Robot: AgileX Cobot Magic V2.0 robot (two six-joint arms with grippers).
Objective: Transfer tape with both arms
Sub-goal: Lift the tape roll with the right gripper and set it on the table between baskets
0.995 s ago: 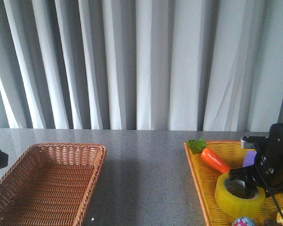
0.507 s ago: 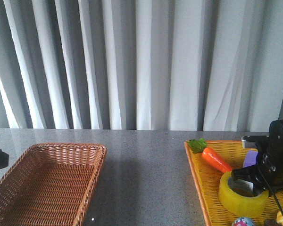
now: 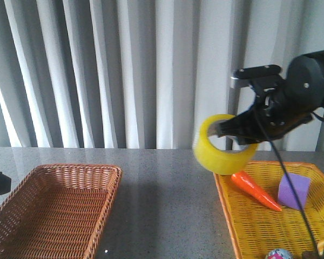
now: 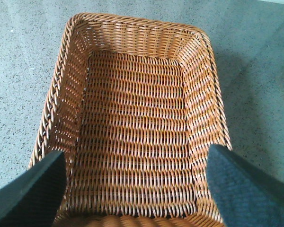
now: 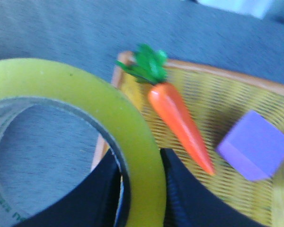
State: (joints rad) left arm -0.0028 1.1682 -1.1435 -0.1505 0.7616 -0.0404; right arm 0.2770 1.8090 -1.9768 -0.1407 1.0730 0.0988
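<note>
Right gripper [image 3: 238,135], in the right half of the front view, is clamped on the wall of the tape [image 3: 222,144], one finger inside the core, one outside. The yellow roll hangs in mid-air, above the near-left corner of the yellow tray [image 3: 259,226]. That thin one-sided hold looks risky: the roll could pivot or slip out. Left gripper [image 4: 132,189] is spread wide, holding nothing, above the brown wicker basket [image 4: 135,38].
</note>
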